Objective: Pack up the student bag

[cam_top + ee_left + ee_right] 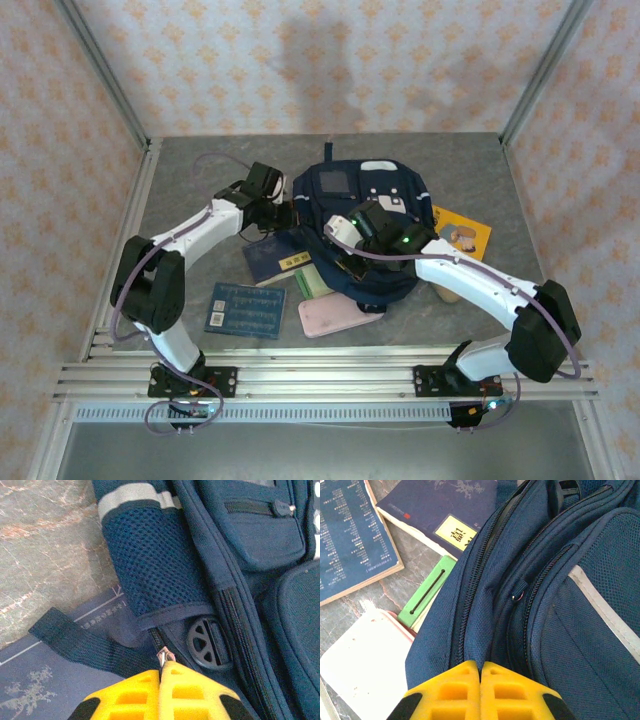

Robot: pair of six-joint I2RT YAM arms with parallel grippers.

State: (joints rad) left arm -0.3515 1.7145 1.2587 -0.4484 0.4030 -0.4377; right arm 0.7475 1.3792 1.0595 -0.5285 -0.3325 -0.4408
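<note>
Navy fabric is the trouble: the student bag (350,185) lies flat at the middle of the table (200,180), toward its far edge, and it is soft enough to bunch or slide if either arm pulls.

The left gripper (162,672) is at the bag's left side with its fingers pressed together. A small metal zip pull (165,656) sits right at their tips, seemingly nipped, though I cannot tell how firmly. It could slip free under a sideways tug.

The right gripper (480,670) has its fingers together too, against the fabric beside the zip tracks at the bag's near side. If they grip only cloth, the fold may pull out and the bag would drag rather than open.

One corner of the bag rests on a book, so a haul could shove the book along with it.

Count:
- one bag
- two arms
- one navy book with a yellow label (445,510)
- one blue printed book (245,308) toward the near-left corner
- one green slim item (427,592)
- one pink case (335,318) near the near edge
- one orange book (465,233) to the right
- one tan object (447,293), partly hidden
</note>
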